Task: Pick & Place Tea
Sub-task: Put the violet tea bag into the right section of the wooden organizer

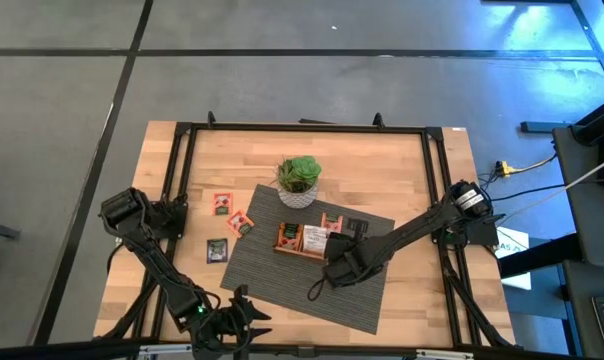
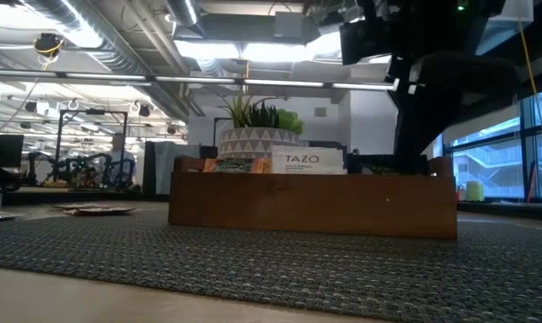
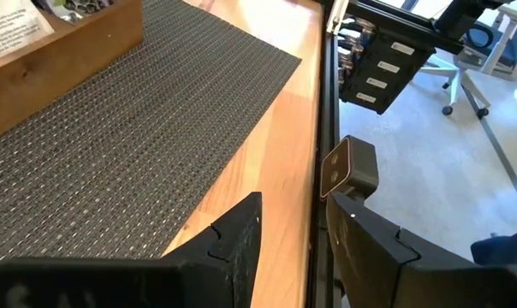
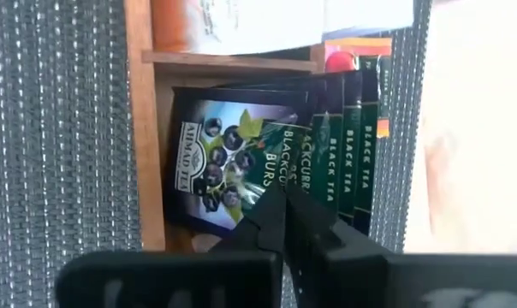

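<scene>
wooden tray on the mat holds dark tea sachets; our right gripper hangs over them, fingers pressed together, empty. four more sachets lie on the table. our left gripper waits parted at the near edge.

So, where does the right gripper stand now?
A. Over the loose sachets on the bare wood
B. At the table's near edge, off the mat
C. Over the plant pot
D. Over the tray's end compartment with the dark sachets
D: the right gripper is shut above the dark sachets standing in the tray, and the high view puts it at the tray's end.
</scene>
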`<state>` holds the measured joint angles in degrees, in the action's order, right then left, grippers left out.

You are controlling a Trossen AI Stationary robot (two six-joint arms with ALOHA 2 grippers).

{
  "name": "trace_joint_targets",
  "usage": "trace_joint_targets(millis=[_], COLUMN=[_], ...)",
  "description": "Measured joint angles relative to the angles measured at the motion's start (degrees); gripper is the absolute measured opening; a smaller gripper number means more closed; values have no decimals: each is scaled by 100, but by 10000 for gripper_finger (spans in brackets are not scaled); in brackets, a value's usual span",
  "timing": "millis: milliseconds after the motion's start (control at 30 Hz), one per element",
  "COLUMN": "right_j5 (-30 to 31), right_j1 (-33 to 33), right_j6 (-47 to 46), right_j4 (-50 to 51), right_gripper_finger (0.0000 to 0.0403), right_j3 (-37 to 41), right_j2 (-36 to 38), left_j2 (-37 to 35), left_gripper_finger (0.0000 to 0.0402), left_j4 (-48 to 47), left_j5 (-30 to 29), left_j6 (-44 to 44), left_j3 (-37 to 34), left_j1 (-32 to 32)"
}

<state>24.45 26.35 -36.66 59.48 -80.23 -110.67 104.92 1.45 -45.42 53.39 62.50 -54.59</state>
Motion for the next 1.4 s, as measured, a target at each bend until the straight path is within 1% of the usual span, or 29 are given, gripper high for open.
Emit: trace_joint_targets(millis=[167,267,400,600,700,767,900,1100,1167,1233,1400], right_j5=[116,136,140,144,162,177,225,124,125,179,250], right_j1=[0,0,0,4,47,112,424,1285,1533,1728,1998], right_j6=[259,265,247,221,223,220,-260,-1024,-1282,-1517,-1984], right_j4=[-141,-163,-154,-68,116,186,52,-425,-562,-680,-863], right_gripper_finger=[10,21,52,112,130,137,140,140,140,140,140], right_j3=[0,0,0,-160,-414,-564,-702,-660,-660,-660,-609], right_j2=[0,0,0,0,0,2,9,9,9,9,-103], left_j2=[0,0,0,0,-2,-7,18,144,142,142,140], left_gripper_finger=[130,130,130,130,130,130,130,130,130,130,130], left_j4=[0,-34,-247,-596,-758,-1044,-1884,-2766,-2765,-2802,-2725], left_j5=[-92,-224,-233,155,198,292,712,994,1139,1164,1417], left_j6=[-7,-3,231,439,506,779,1480,2290,2468,2608,2844], left_j3=[0,0,0,0,0,2,4,-35,-152,-272,-476], left_j1=[0,6,85,280,341,388,503,611,680,732,900])
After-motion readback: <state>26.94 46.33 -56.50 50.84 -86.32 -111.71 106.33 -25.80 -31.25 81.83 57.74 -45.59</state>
